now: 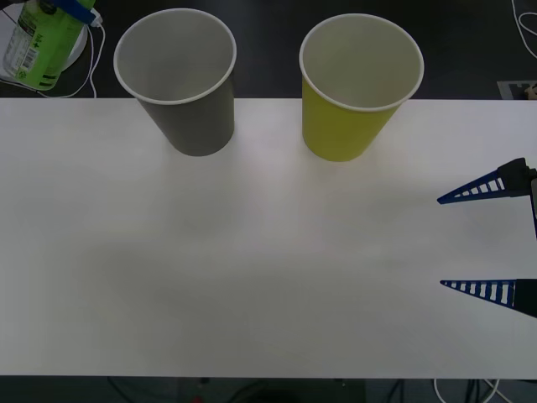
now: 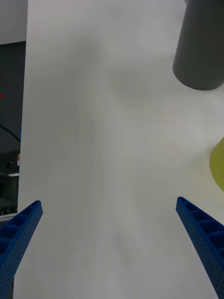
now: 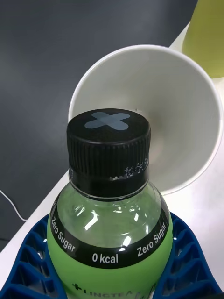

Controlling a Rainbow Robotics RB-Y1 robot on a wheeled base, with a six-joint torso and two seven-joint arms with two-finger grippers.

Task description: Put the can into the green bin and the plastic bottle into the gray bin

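Note:
My left gripper [image 1: 72, 9] is shut on the plastic bottle [image 1: 38, 42], a green one with a black cap [image 3: 108, 140], and holds it above the table's far left corner, to the left of the gray bin [image 1: 189, 109]. In the left wrist view the cap points at the gray bin's open mouth [image 3: 186, 117], with blue fingers [image 3: 28, 261] on both sides of the bottle. The green bin [image 1: 348, 126] stands upright to the right of the gray one. My right gripper [image 1: 440, 243] hangs open over the table's right edge, holding nothing. The can is out of view.
The white table [image 1: 252, 252] stretches bare in front of both cups. A white cable [image 1: 94, 63] loops on the dark floor behind the far left corner. In the right wrist view the gray cup's base [image 2: 200, 46] and the green cup's edge [image 2: 218, 168] stand well beyond my open fingers.

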